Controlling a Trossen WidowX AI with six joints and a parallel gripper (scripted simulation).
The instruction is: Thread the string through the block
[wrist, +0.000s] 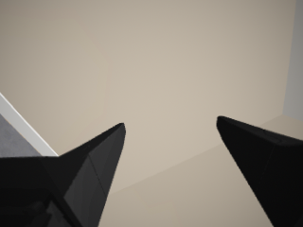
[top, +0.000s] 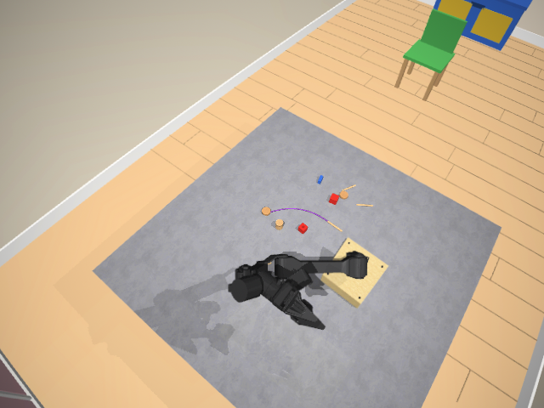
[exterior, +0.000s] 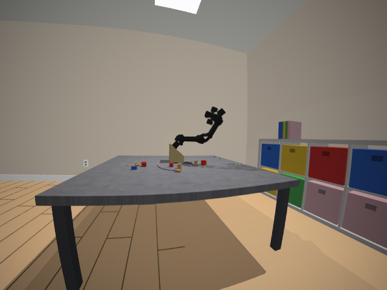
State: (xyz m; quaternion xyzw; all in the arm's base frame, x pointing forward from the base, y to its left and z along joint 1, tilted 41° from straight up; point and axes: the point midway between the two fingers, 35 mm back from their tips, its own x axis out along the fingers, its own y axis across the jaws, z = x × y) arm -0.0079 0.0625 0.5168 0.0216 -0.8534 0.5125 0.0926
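My gripper [top: 320, 325] [wrist: 169, 124] is open and empty, high above the table. A round wooden button [top: 265, 211] [exterior: 178, 170] lies on the table. A purple string [top: 292, 208] [exterior: 164, 169] curves from it to a thin wooden stick [top: 334, 226] [exterior: 158, 164], which lies flat. A small red cube [top: 303, 228] [exterior: 171, 164] beside the string shows a dark spot, perhaps a hole. I cannot tell for certain which piece is the block with the hole. The string lies outside every block in view. The arm hides part of the table in the top view.
The arm stands on a pale wedge [top: 371, 274] [exterior: 176, 155]. Around lie another red cube [top: 333, 199] [exterior: 143, 164], a blue piece [top: 320, 178] [exterior: 133, 167], a wooden cylinder [top: 279, 224] [exterior: 179, 166], another button [top: 343, 194] and loose sticks. A third red cube [exterior: 203, 162] stands near another cylinder [exterior: 195, 162].
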